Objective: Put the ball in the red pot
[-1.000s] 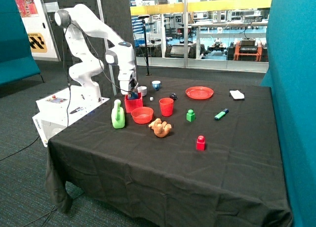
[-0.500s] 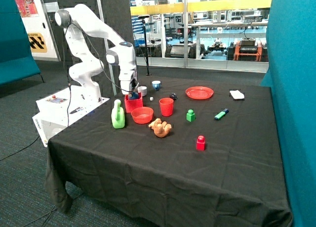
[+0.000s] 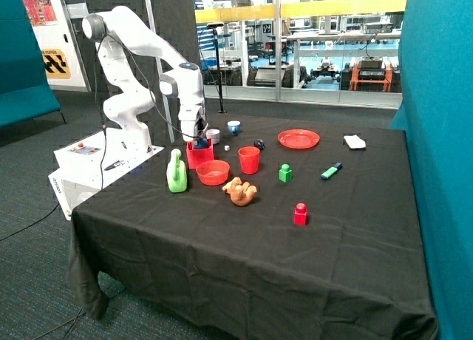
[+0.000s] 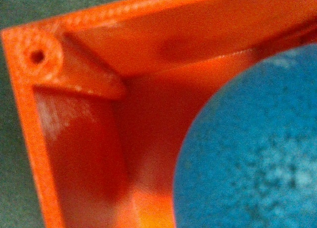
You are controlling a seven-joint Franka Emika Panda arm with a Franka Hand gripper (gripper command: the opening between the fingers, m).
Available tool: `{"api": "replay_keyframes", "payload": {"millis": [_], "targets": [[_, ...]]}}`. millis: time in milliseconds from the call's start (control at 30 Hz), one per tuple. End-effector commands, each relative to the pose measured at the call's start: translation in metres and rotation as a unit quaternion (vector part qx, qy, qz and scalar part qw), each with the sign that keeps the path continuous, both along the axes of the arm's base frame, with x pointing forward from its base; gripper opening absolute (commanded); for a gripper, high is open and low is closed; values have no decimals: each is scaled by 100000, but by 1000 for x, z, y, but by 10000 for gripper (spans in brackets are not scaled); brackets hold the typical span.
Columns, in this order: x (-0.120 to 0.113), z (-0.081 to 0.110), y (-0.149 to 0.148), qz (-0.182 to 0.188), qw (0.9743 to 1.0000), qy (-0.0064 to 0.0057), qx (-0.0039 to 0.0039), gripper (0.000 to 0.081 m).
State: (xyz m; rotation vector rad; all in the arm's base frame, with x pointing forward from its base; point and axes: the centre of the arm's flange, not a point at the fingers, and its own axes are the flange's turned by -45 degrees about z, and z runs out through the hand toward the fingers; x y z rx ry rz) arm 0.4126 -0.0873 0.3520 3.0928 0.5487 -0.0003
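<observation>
The red pot (image 3: 198,157) stands near the table's back edge, between the green bottle and the red cup. My gripper (image 3: 199,142) points straight down into its mouth. The dark blue ball (image 3: 201,143) shows at rim height between the fingers, so the gripper is shut on it. In the wrist view the ball (image 4: 247,148) fills one side of the picture. Behind it I see an inner corner and the walls of the red pot (image 4: 89,139). My fingers do not show in that view.
Close around the pot are a green bottle (image 3: 177,172), a red bowl (image 3: 213,172) and a red cup (image 3: 249,160). An orange toy (image 3: 240,191), green block (image 3: 285,173), red block (image 3: 300,214), red plate (image 3: 298,139) and small black ball (image 3: 259,143) lie farther off.
</observation>
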Motion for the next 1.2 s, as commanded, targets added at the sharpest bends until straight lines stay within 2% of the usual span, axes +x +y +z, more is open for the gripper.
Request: {"api": "replay_keyframes", "payload": {"millis": [0, 367, 1167], "targets": [[5, -1, 4, -92, 100000, -4, 26, 808], [14, -4, 18, 1232, 99992, -3, 26, 808], [9, -1, 8, 177, 100000, -4, 26, 808]]}}
